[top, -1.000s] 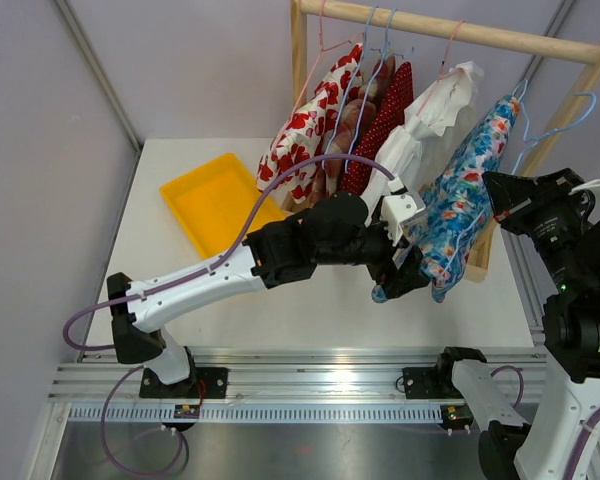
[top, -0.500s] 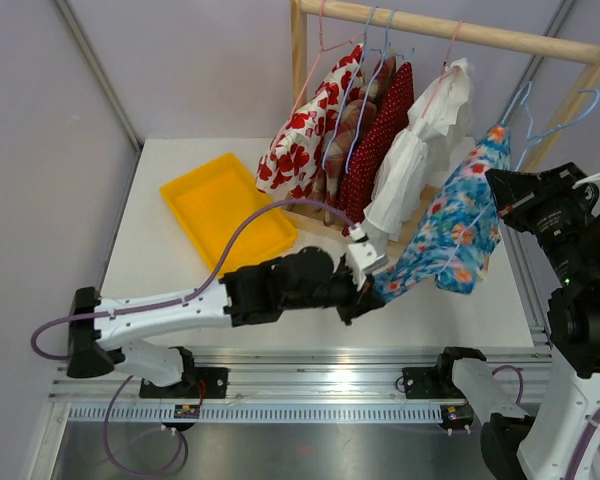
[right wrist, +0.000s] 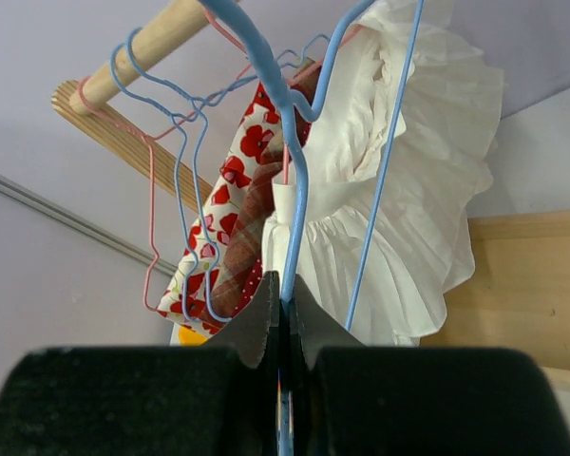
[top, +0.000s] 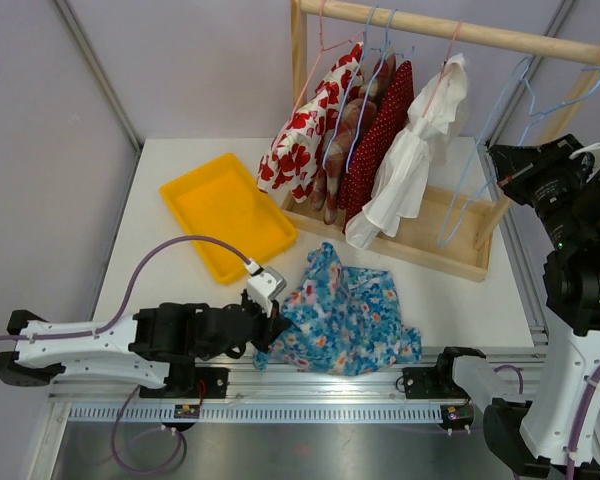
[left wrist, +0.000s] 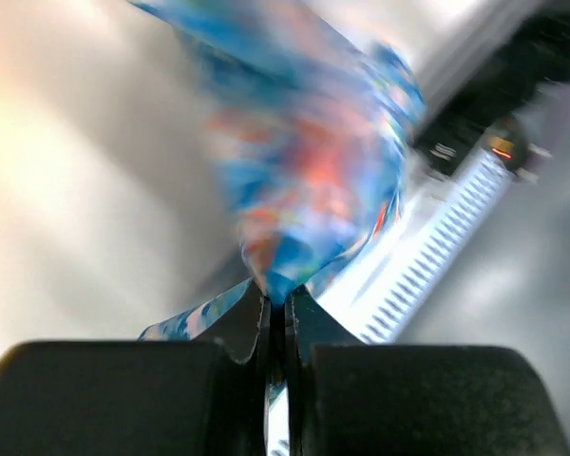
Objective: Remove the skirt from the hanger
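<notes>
On the top view we see the blue floral skirt point(top: 348, 318) off its hanger and held up by the left gripper above the white worktop point(top: 465, 290), close to the near edge and about midway along it. The left gripper point(top: 267, 334) is at the skirt's left end, and in the left wrist view, blurred as it is, we see its jaws clamped together on a fold of the blue cloth. The right gripper point(right wrist: 280, 309) is held high over the right edge of the worktop; in its own wrist view the jaws are pinched on the wire of the bare blue hanger point(right wrist: 294, 237), whose hook is free of the wooden rail point(top: 460, 32) of the clothes rack. The rack's wooden base point(top: 435, 243) stands toward the far right corner. On the rail we see a white garment point(top: 412, 160), a red dotted one point(top: 382, 125) and a white one with red flowers point(top: 300, 140), all on their hangers. A yellow tray point(top: 220, 205) sits toward the left edge, well apart from the skirt.
</notes>
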{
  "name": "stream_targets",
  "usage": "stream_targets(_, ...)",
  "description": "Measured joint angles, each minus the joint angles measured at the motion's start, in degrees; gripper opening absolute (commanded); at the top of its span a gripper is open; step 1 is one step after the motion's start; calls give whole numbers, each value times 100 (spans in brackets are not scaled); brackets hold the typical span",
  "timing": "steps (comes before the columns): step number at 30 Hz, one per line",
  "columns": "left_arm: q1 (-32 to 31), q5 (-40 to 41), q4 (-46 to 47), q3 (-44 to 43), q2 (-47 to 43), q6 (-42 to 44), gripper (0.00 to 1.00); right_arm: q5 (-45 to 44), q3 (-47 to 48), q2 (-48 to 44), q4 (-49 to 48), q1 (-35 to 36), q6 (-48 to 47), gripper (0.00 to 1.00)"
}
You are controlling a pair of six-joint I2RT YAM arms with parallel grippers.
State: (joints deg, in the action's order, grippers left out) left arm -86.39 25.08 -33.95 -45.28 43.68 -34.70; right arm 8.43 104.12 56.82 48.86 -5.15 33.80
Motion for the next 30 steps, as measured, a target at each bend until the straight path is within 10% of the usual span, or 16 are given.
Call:
stream_targets(6, 1040, 966, -999, -1484, 883, 566, 0, 17, -236, 118, -68, 0, -2, 0)
stream_targets(19, 6133, 20, -761, -4848, 2771, 2337, 0, 7, -448, 225, -96, 0, -144, 0)
stream_targets(24, 6819, -592, -522, -6518, 3812, 2463, 0, -4, -614, 221, -103, 0, -212, 0)
stream_targets(28, 6972, -903, -81, -6081, 3974, 2459, 0, -44, -774, 197, -105, 0, -251, 0)
stream_targets(30, 6999, -953, 61, -5429, 3969, 2409, 25, -57, -859, 177, -109, 0, -267, 0)
